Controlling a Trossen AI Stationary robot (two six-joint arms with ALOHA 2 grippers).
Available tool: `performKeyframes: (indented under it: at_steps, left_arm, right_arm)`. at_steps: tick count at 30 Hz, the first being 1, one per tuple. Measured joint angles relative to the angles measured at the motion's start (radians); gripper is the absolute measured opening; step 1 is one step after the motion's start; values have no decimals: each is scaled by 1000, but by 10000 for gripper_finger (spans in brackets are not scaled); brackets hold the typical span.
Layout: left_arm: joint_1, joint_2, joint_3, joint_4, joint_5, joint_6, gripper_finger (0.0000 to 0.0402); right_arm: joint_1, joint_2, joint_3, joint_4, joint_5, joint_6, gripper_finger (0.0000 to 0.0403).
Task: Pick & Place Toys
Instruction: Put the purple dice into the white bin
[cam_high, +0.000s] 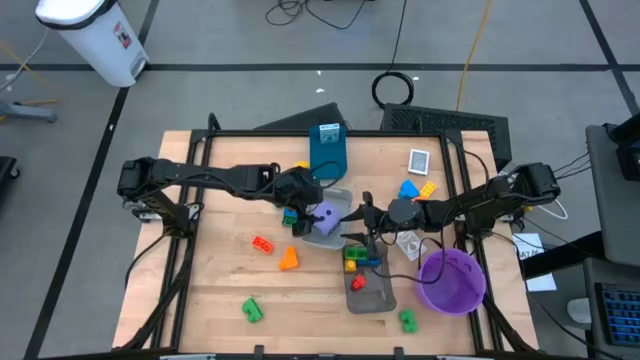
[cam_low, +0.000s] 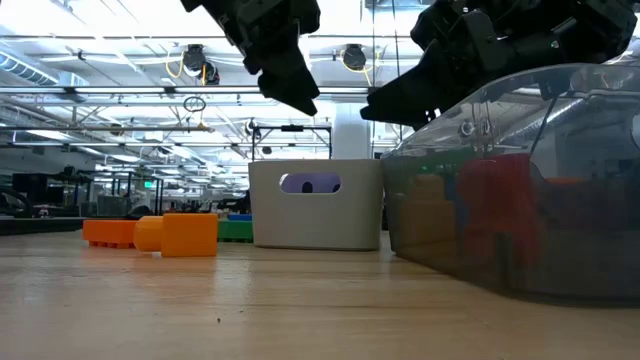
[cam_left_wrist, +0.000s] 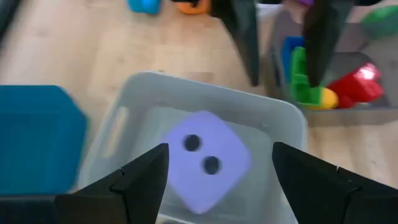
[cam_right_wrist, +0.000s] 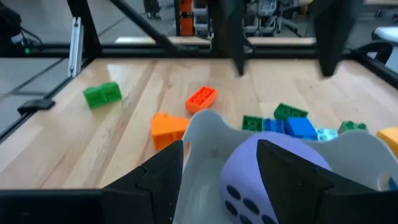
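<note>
A purple die (cam_left_wrist: 205, 158) lies in a small grey tray (cam_high: 322, 232) at the table's middle. In the low view the tray (cam_low: 315, 205) stands flat on the table. My left gripper (cam_left_wrist: 217, 168) hangs open just above the die, one finger on either side and touching nothing. My right gripper (cam_right_wrist: 221, 165) comes from the right and is open too, well above the tray's rim (cam_right_wrist: 205, 124) and clear of it. A second grey tray (cam_high: 385, 297) near the front holds red, green, yellow and blue bricks (cam_high: 355, 262). Loose bricks lie around: orange (cam_high: 288, 260), red (cam_high: 263, 243), green (cam_high: 251, 310).
A purple bowl (cam_high: 452, 280) stands at the front right. A teal box (cam_high: 327, 150) stands at the far middle and a white card (cam_high: 419, 160) lies right of it. More bricks lie around: blue (cam_high: 409, 188), yellow (cam_high: 428, 188), green (cam_high: 407, 320).
</note>
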Motion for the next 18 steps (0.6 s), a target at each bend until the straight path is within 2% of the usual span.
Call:
performKeyframes:
  at_steps: [7, 14, 18]
  left_arm:
    - [-21, 53, -39, 49, -1, -12, 283]
    - [-21, 164, -35, 62, 74, -14, 215]
    - [-21, 178, -32, 90, 115, -23, 182]
  right_arm:
    - [0, 15, 1, 36, 75, 0, 183]
    - [-1, 15, 1, 33, 79, 0, 135]
    - [-1, 15, 1, 20, 79, 0, 115]
